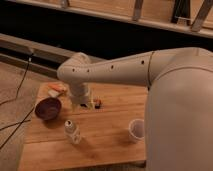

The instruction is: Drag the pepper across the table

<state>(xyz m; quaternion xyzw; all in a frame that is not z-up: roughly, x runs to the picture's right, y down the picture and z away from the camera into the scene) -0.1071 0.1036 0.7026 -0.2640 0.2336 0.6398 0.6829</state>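
Observation:
The table (107, 142) is a small light-wood top of glued planks. A small red and dark object (98, 103), probably the pepper, lies on it a little left of the middle, toward the back. My gripper (84, 104) hangs from the white arm (115, 75) and sits well above the table, just left of the object in view. There is no contact between them.
A dark purple bowl (48, 108) stands at the left. A small clear bottle (72, 131) stands in front of the gripper. A white cup (136, 130) stands at the right. An orange and white item (56, 90) lies at the back left corner. Cables run over the floor at left.

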